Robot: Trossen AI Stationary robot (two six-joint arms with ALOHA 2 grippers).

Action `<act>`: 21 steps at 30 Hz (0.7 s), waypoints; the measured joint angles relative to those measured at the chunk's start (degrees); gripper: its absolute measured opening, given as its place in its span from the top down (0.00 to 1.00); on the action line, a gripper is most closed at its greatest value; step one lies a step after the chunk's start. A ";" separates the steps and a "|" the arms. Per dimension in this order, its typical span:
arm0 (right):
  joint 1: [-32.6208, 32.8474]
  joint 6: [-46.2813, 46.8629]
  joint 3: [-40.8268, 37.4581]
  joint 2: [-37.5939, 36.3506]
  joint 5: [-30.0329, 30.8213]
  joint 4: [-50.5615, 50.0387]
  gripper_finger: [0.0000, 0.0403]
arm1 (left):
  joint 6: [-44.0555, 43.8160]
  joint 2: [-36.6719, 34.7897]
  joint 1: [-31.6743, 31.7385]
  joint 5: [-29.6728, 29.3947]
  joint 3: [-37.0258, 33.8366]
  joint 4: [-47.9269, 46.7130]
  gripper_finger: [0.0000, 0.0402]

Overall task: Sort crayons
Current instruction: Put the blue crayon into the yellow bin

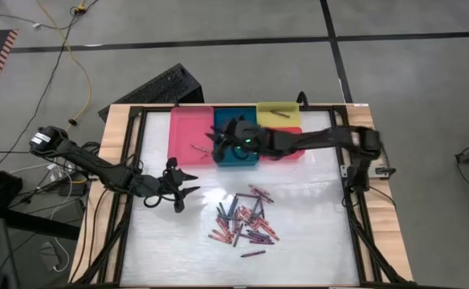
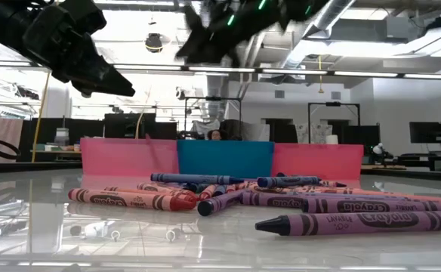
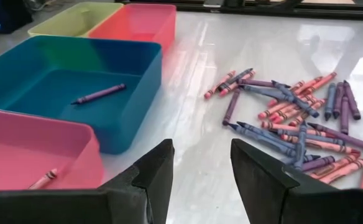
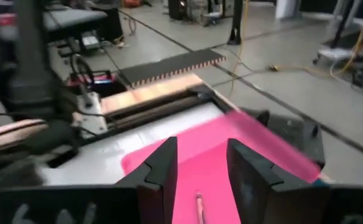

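A loose pile of crayons (image 1: 245, 221) in red, purple and blue lies on the white table's near middle (image 3: 293, 121). Single crayons lie in the trays: a purple one (image 3: 99, 93) in the teal tray (image 3: 57, 62), a pink one (image 3: 43, 179) in the pink tray (image 1: 190, 132), and one (image 1: 281, 111) in the yellow tray (image 1: 279, 117). My left gripper (image 3: 200, 155) hovers open, left of the pile and near the trays, holding nothing. My right gripper (image 4: 200, 146) is open and raised over the pink and teal trays (image 1: 220, 138).
A red tray (image 1: 289, 151) sits right of the teal one, in front of the yellow tray. All the trays stand along the table's far edge. The black table frame (image 1: 355, 201) runs along both sides. Bare white surface lies left and right of the pile.
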 joint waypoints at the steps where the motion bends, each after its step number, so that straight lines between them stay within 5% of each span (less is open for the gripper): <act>1: 0.55 -0.68 0.00 -2.70 0.01 -1.96 0.66 | 0.01 0.00 0.00 0.26 0.00 0.04 0.62; 12: 13.43 0.47 0.00 -27.60 0.35 -21.62 0.67 | 5.34 0.24 0.15 4.47 0.00 4.79 0.62; 21: 25.53 0.60 -0.02 -30.12 8.34 -31.88 0.67 | 16.06 0.24 0.28 20.65 0.00 10.51 0.62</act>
